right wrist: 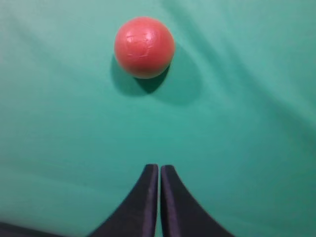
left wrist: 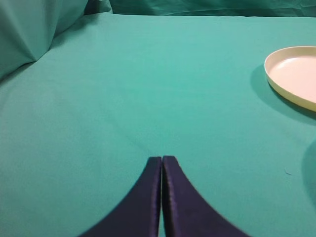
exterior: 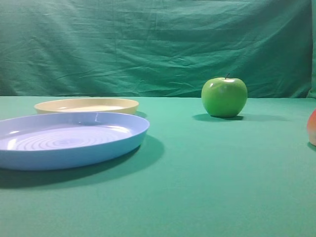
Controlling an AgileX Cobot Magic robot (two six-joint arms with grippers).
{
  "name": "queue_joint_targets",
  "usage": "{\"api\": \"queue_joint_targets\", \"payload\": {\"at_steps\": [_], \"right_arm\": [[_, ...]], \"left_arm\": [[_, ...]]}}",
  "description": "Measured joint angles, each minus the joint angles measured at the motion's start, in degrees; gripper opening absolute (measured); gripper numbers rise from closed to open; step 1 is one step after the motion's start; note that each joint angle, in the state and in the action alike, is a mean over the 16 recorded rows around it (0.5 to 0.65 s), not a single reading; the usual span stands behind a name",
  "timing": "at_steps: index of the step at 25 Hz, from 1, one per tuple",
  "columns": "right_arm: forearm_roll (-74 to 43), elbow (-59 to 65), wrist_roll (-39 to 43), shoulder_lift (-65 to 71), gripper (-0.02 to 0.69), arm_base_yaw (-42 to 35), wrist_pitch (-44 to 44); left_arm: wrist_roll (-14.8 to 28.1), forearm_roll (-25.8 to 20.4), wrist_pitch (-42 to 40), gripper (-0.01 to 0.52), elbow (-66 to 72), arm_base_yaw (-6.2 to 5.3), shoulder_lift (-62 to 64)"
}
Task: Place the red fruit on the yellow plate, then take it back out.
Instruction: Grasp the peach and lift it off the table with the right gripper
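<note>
Beside yellow plate (exterior: 87,105): blue plate (exterior: 69,139), green apple (exterior: 224,97)

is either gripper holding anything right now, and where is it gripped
Nothing is held. The left gripper and right gripper are both shut on nothing; the red fruit lies apart on the cloth.

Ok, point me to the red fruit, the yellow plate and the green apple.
red fruit (right wrist: 144,47): right wrist view, middle of its top.
yellow plate (exterior: 118,107): exterior high view, outer rim.
green apple (exterior: 224,98): exterior high view, front skin.
</note>
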Motion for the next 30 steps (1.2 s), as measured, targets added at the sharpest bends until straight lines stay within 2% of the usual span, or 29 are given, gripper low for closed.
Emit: {"api": "queue_joint_targets", "payload": {"at_steps": [3,5,15,19,23,30], "right_arm": [[-0.63,-0.02,-0.50,3.69,0.051,1.80,-1.67],[-0.91,-0.03,-0.78,6.25,0.106,3.01,-3.16],[0.58,-0.06,-1.37,19.49,0.499,5.90,-14.08],[1.69,-0.08,-2.00,24.82,0.611,5.94,-18.71],[2.00,-0.13,-2.70,29.87,0.638,5.94,-23.03],[1.21,-0.21,-3.73,36.59,0.576,5.94,-28.63]], "left_arm": [[0.00,0.00,0.00,0.000,0.00,0.00,0.00],[0.00,0.00,0.00,0.000,0.00,0.00,0.00],[0.00,0.00,0.00,0.000,0.00,0.00,0.00],[0.00,0.00,0.00,0.000,0.00,0.00,0.00],[0.00,0.00,0.00,0.000,0.00,0.00,0.00],[0.00,0.00,0.00,0.000,0.00,0.00,0.00]]}}
